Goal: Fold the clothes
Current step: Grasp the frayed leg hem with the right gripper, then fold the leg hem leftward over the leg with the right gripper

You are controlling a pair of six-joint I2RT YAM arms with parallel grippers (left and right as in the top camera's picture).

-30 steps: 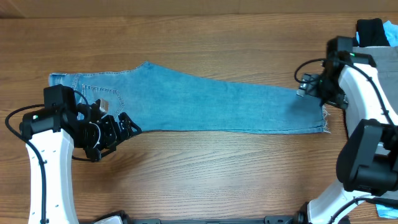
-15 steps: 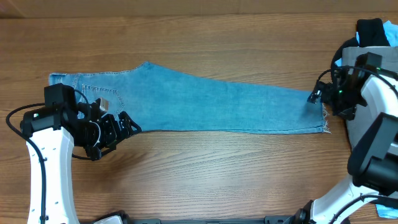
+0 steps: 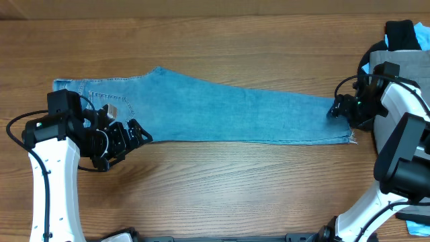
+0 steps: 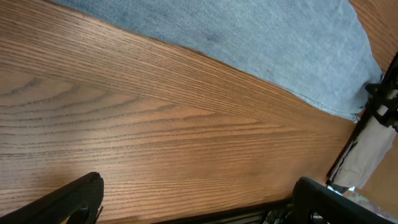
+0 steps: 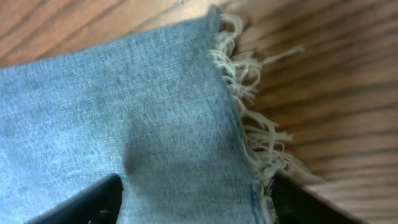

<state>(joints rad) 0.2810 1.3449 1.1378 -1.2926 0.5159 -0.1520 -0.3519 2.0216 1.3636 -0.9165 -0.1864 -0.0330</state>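
The light blue jeans [image 3: 222, 107] lie flat, folded lengthwise, across the table. The waistband and back pocket [image 3: 111, 104] are at the left, the frayed hem [image 3: 351, 131] at the right. My left gripper [image 3: 127, 144] is open over bare wood just below the seat edge. In the left wrist view it [image 4: 199, 186] is empty, with the jeans [image 4: 249, 37] further off. My right gripper [image 3: 334, 109] is low at the middle of the hem. In the right wrist view it [image 5: 196, 186] is open, its fingers either side of the denim [image 5: 155, 106] beside the frayed threads [image 5: 255, 118].
A pile of other clothes sits at the far right edge: a black garment [image 3: 401, 33] and grey-khaki trousers [image 3: 403, 64], close behind my right arm. Bare wooden table [image 3: 235, 188] lies in front of the jeans.
My right gripper has come down towards me onto the middle of the hem. The left arm and the jeans have not moved.
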